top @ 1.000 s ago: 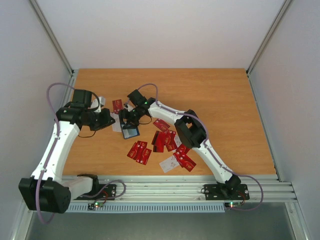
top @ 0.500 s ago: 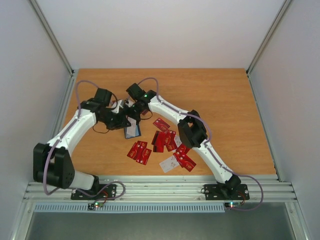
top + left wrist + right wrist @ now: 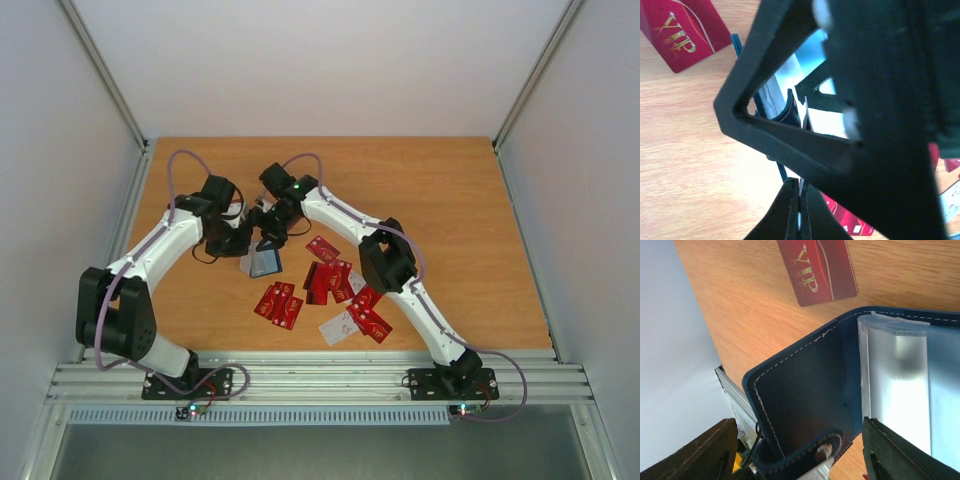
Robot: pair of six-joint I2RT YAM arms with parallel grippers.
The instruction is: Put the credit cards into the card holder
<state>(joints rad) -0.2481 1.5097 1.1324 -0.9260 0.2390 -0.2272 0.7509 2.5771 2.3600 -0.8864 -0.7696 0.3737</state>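
Both matter: right gripper (image 3: 799, 447), spread wide, clamps the card holder (image 3: 263, 264) open; left gripper (image 3: 796, 186), pinching a white card (image 3: 800, 220), should slide edge-first toward 4 o'clock.

My top camera sat above and behind my arm bases, looking down on the whole table (image 3: 450, 200) from far off. My left wrist camera hung very near the wood, a blurred black frame (image 3: 880, 125) blocking much of it. My right wrist camera looked slantwise, close on the open card holder (image 3: 805, 395). All three views shared that holder, and each wrist view held a VIP card (image 3: 682, 32).
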